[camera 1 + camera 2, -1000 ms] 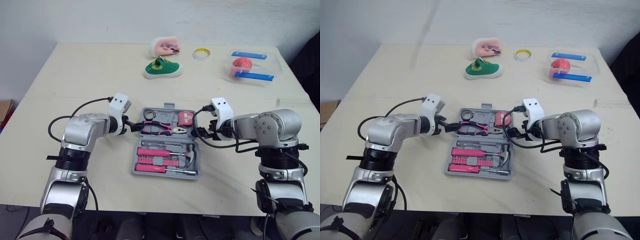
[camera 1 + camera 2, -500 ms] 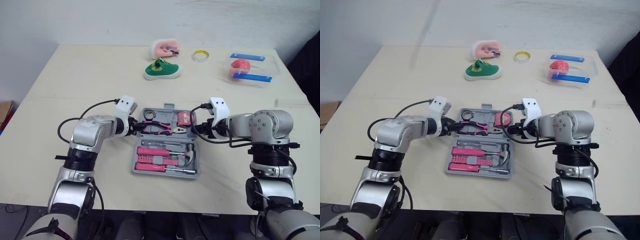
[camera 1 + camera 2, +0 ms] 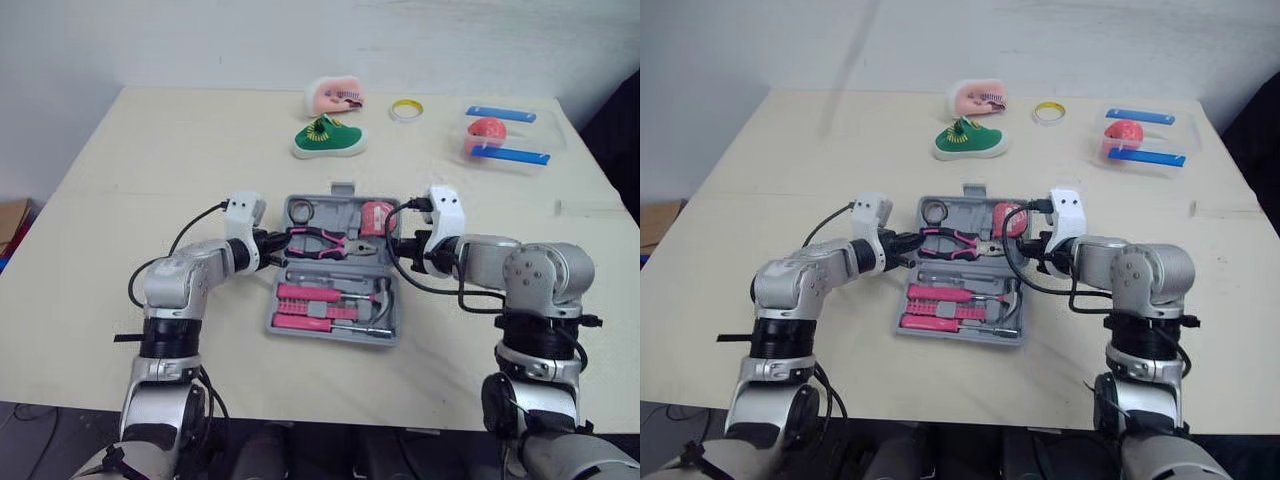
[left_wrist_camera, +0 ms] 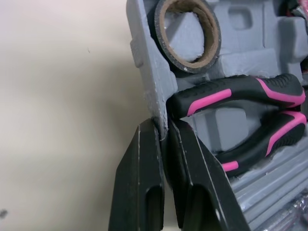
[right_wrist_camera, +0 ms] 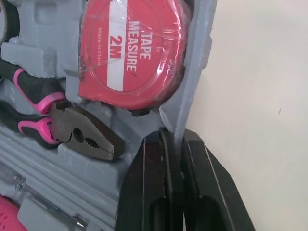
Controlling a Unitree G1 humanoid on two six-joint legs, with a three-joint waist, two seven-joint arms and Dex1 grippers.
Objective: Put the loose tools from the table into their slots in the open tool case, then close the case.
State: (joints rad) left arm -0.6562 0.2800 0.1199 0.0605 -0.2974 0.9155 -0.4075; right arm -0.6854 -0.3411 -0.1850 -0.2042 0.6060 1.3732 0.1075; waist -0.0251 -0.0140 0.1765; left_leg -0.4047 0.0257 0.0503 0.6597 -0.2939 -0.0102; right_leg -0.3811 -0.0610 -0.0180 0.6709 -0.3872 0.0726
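tool case lies open on the surface, at the near middle, between the two arms

far half of the case:
- black tape roll in the corner slot on the robot's left
- pliers with pink and black handles across the middle, nose toward the robot's right
- red tape measure in the corner on the right

near half of the case:
- pink-handled screwdrivers in rows
- hammer at the right end

left gripper: jaws clamped on the left side wall of the far half, one finger outside the wall, one inside, just beside the pliers handles and near the tape roll

right gripper: jaws clamped on the right side wall of the far half, wall edge pinched between the two black fingers, tape measure just beside them, pliers nose near

can't tell whether that far half lies flat or is tilted up off the surface

far side of the surface, well apart from the case: green shoe, pink item behind it, yellow tape ring, clear container with blue strips and something red inside
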